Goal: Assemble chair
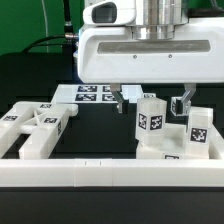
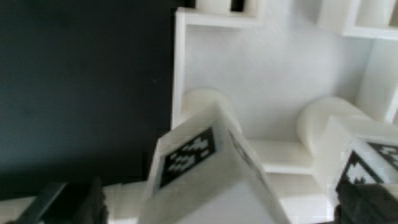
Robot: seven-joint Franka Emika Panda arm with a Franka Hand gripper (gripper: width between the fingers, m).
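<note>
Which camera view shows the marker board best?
The exterior view: the marker board lies flat behind the gripper, with several tags showing. The wrist view shows only white chair parts close up; the board is not recognisable there.

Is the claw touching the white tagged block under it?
Apart. Exterior view shows dark gaps between the block and both fingers of the open gripper.

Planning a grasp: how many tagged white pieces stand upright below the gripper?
2. One post stands under the gripper; the other post is beside it, toward the exterior view's right. Others may be hidden.
</note>
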